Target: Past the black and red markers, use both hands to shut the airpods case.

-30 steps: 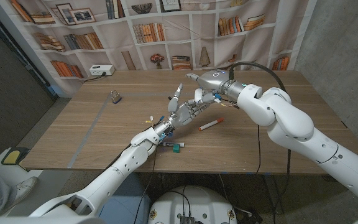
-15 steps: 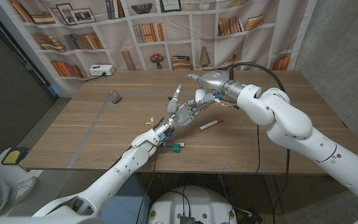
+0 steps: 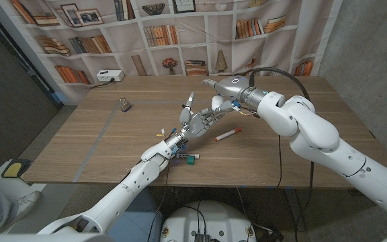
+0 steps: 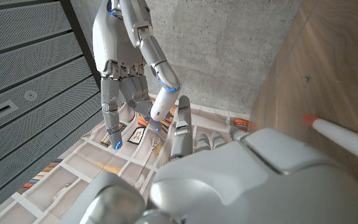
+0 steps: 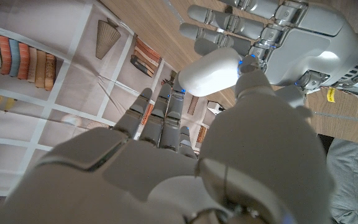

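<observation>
Where the two hands meet at mid-table in the head view, the airpods case shows as a small white body between them, but its lid cannot be read from there. From the right wrist view it shows plainly as a smooth white rounded body held in the right hand, whose fingers lie spread along its far side while the thumb comes up against its near side. No seam or gap shows on the visible face, so it may be closed, though I cannot tell for certain.

Over it, the right hand reaches down from the far side, its fingers close together and pointing toward the left hand; they and the thumb hold the case between them. Seen from the left wrist view, those right fingers hang extended and slightly apart, one tip close to the left hand's.

Just beside the hands on the robot's right lies the red marker, cut off at the frame edge in the left wrist view. Nearer the table's front edge, partly under the left wrist, lies the black marker. Well apart on the left stands a small padlock, and a white power strip sits at the back edge.
</observation>
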Available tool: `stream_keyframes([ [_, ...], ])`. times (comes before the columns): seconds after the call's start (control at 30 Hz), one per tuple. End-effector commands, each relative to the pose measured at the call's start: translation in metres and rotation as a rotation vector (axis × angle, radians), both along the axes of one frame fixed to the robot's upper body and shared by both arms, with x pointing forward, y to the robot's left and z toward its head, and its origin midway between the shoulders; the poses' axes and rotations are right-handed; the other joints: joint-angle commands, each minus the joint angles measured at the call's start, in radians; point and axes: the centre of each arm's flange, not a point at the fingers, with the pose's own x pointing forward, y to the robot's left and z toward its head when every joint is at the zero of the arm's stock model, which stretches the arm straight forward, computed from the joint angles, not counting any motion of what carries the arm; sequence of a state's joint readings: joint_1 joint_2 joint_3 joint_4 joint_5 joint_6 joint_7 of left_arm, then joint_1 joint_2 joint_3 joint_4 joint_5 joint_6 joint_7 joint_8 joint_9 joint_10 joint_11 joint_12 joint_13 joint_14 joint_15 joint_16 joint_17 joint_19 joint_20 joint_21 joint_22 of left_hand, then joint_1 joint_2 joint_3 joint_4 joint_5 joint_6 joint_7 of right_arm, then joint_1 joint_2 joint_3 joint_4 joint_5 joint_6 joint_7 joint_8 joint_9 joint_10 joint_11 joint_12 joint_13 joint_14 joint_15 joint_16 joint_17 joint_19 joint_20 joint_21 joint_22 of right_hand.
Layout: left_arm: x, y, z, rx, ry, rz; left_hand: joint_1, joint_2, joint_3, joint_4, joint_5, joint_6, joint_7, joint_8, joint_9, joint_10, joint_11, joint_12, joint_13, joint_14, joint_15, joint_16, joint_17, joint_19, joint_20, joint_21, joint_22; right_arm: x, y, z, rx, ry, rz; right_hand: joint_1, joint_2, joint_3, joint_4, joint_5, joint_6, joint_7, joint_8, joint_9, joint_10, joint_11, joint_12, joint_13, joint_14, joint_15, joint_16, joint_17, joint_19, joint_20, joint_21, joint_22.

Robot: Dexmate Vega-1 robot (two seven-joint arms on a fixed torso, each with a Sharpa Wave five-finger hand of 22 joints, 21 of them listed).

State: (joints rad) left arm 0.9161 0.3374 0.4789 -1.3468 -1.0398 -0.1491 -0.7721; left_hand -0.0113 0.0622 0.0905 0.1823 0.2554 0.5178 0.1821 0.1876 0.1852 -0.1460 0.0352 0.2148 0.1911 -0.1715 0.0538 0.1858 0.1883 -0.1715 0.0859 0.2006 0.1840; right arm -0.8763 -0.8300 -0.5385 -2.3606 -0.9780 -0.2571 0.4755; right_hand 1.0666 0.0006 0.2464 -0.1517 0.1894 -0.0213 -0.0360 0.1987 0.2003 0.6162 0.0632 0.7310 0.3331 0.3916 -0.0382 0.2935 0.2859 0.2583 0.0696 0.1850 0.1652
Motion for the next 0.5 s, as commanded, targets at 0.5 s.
stream_keyframes([
  [0.5,-0.017,0.038,0.013,-0.019,-0.018,0.166,0.003,0.012,-0.021,-0.005,0.007,-0.002,-0.006,0.001,0.001,-0.008,0.001,-0.001,0.002,-0.217,0.005,0.005,0.003,-0.099,0.013,0.003,0.004,-0.015,-0.018,0.004,0.041,-0.028,-0.028,0.151,0.141,-0.009,0.001,0.004,0.001,0.001,0.001,0.002,0.254,-0.249,0.009,-0.001,0.006,-0.175,-0.002,0.001,0.0,0.001,0.003,0.002],
])
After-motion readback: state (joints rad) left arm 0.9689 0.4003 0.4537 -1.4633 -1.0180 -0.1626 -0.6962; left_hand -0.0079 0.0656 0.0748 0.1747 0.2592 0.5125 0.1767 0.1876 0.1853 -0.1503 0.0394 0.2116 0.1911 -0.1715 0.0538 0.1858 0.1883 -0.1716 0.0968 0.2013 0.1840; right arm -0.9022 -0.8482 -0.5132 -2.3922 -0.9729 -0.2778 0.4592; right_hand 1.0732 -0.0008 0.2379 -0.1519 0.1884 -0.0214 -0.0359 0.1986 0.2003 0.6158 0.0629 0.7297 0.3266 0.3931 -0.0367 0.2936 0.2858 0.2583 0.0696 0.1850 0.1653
